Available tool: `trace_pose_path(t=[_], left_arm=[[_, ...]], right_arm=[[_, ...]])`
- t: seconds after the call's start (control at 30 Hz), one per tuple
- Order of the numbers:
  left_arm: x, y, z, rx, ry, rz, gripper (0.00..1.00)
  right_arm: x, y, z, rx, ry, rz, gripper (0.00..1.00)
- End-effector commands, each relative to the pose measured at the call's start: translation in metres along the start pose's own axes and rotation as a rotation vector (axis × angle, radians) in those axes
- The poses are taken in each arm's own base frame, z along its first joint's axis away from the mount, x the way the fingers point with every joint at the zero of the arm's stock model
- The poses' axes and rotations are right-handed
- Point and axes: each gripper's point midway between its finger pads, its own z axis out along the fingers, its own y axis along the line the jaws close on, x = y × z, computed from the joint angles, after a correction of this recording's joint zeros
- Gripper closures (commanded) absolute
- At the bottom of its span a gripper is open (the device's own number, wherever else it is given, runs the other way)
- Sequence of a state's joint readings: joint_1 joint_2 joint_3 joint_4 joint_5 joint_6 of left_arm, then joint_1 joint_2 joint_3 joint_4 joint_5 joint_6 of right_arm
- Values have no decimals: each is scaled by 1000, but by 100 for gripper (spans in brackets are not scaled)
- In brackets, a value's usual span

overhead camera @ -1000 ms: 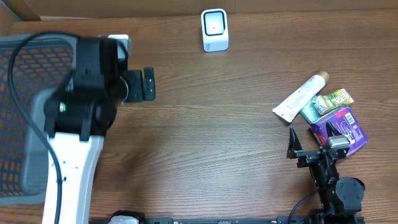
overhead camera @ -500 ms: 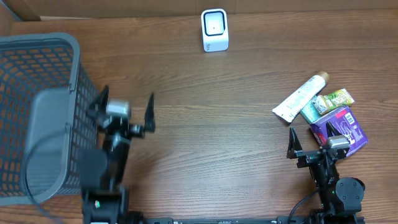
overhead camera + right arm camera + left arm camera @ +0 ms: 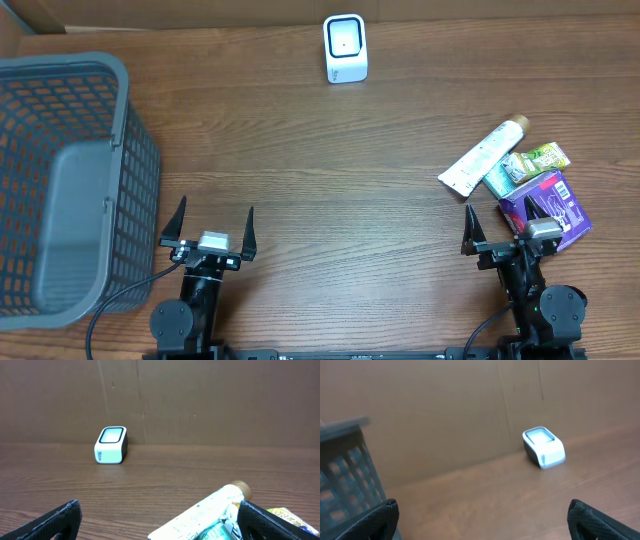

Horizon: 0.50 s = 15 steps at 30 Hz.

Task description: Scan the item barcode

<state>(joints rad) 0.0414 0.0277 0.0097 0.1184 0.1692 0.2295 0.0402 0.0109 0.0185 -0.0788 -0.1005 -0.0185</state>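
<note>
At the 6 o'clock edge of the desk (image 3: 340,210), a brown wood-grain top, the right arm is at rest and the left is still moving back to its place, both with their black, pointed jaws spread wide and holding nothing: the left arm (image 3: 190,320) at about 7 o'clock, the right arm (image 3: 545,305) at about 5 o'clock. From overhead, the right arm's outer finger overlaps the near corner of a glossy purple box (image 3: 565,200) with white print; whether it touches cannot be told. That box is the nearest of a small heap at 3 to 4 o'clock. Against its far side lie a teal pack (image 3: 498,181) and a crinkled green packet (image 3: 540,158). Just beyond them is a flattened white tube (image 3: 478,160) with a tan cap, lying slantwise with the cap toward 1 o'clock. In the right wrist view the tube sits low, just inside the right-hand finger, and the green packet beyond that finger's outer side. To the left arm's 9 o'clock side stands a grey plastic basket (image 3: 122,110), rectangular, with mesh walls and a solid rim; it fills the desk's left side and rises beside the left finger in the left wrist view. The middle of the desk is bare wood between the arms and the scanner (image 3: 345,48). This small white rounded block with a dark-framed pale window sits at 12 o'clock, well apart from the heap, just before a plain cardboard wall (image 3: 200,400).
</note>
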Motion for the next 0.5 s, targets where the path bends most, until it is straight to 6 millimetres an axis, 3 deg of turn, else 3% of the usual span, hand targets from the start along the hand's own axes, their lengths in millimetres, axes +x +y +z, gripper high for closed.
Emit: trace_pose_path(t=[0.0,0.07,0.47], left_arm=[[27,-7,-3,30,102,7,1],[40,-10,-5,37,156,-34,0],[39,-10,-4,34,154,-89,0]], right_arm=[[2,1,0,-6,-2,-1,0],[2,1,0,-6,-2,-1,0],[2,1,0,-6,-2,-1,0]])
